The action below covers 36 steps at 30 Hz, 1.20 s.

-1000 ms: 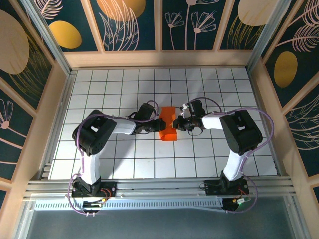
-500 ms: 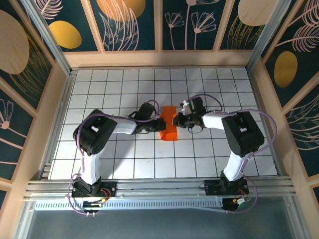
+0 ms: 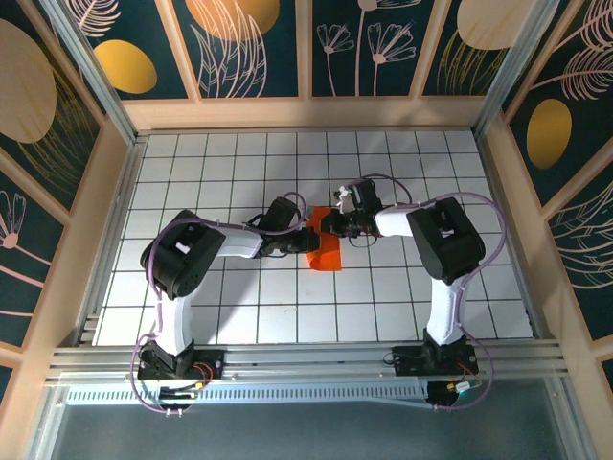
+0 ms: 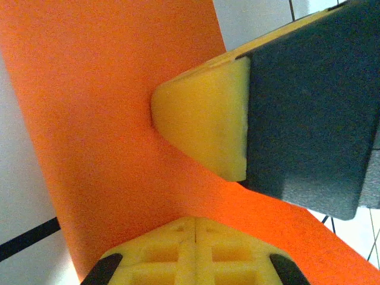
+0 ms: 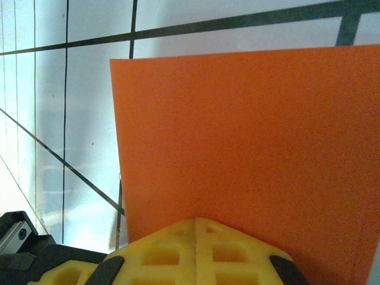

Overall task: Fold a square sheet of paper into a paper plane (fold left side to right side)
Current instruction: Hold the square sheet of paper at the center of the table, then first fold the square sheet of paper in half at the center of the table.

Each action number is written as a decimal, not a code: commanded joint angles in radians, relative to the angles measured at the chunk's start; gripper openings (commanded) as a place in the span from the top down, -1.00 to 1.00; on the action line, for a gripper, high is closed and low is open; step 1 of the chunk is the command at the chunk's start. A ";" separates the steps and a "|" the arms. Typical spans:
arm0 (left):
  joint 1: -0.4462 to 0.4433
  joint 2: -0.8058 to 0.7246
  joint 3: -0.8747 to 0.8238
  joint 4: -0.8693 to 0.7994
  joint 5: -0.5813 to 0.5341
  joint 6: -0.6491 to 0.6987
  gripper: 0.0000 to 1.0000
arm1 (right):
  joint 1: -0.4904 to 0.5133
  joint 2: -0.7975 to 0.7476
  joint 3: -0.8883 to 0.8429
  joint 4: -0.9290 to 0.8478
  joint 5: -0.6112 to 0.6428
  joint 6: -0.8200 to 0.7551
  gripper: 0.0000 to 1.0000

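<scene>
The orange paper (image 3: pixel 327 255) lies long from far to near, with the closed left claw (image 3: pixel 305 240) on its left edge and the closed right claw (image 3: pixel 331 223) on its far end.

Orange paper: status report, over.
Left tool shut, tip on orange paper. Right tool shut, tip on it too. Paper folded narrow, flat on table. Nothing blocking.

Nothing legible: no text, label, brand, number or sign to read anywhere.
</scene>
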 commanded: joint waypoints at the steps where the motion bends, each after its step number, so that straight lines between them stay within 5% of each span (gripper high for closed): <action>1: -0.009 0.028 -0.014 -0.073 -0.025 0.019 1.00 | 0.005 0.027 0.018 -0.056 0.052 0.013 1.00; 23: -0.051 -0.137 -0.280 0.003 0.008 -0.056 1.00 | -0.011 0.022 -0.041 -0.118 0.125 0.005 1.00; 36: 0.014 -0.173 -0.136 -0.006 0.037 -0.067 1.00 | -0.008 0.005 -0.045 -0.115 0.120 -0.003 1.00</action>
